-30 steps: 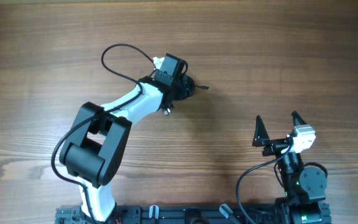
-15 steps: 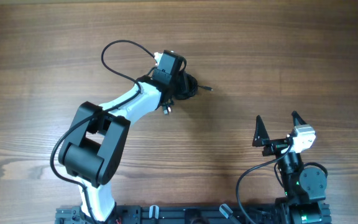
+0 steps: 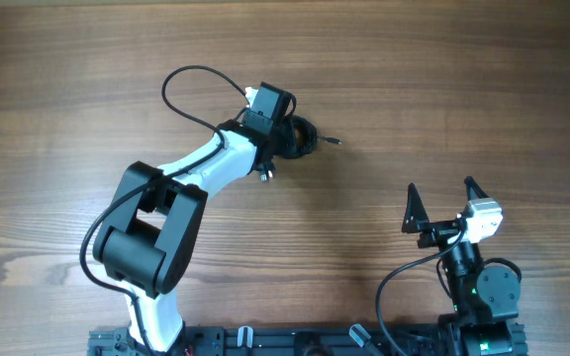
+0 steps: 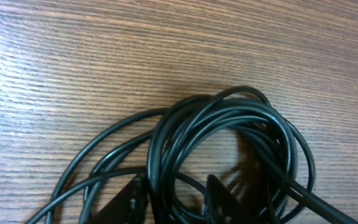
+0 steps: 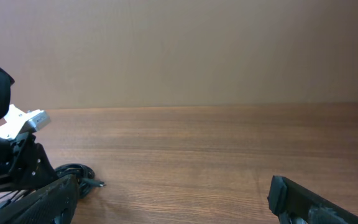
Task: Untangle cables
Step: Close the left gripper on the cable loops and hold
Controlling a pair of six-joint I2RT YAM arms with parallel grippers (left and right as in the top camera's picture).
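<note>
Tangled into 1 loose coil: thin black cables (image 4: 166, 140), flat on the brown wood-grain tabletop (image 3: 463, 79), with a small plug end (image 3: 332, 141) poking out at the coil's right in the overhead view. Straddling several strands of that coil: the 2 dark fingers (image 4: 132, 202) of the left pincer (image 4: 176, 200), a gap between them; cannot tell whether clamped. Well apart from the coil, near the arm bases: right pincer (image 3: 441, 206), spread wide, holding nothing.
</note>
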